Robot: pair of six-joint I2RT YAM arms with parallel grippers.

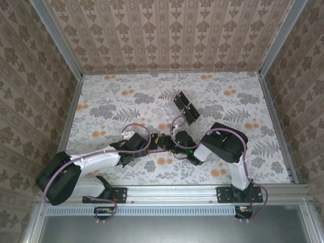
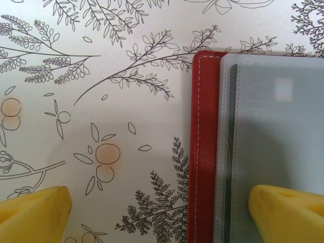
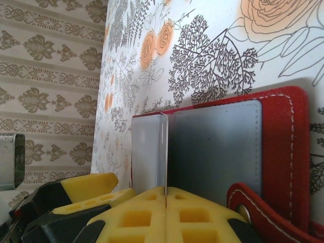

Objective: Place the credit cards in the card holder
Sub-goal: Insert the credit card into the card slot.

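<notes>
Top external view: both arms meet at mid-bench [image 1: 228, 101] over the card holder [image 1: 162, 144], with the left arm on its left and the right arm on its right. Left wrist view: left end effector [image 2: 159, 217] spread wide, one yellow pad over bare bench, the other over the holder's greyish inner face; the red stitched edge lies between them. Right wrist view: right end effector [image 3: 166, 202] pressed together, pinching a thin pale sheet [image 3: 149, 152] standing on edge at the open holder (card or pocket flap, cannot tell). Credit cards [image 1: 185, 106], black, lie farther back, apart from the holder.
</notes>
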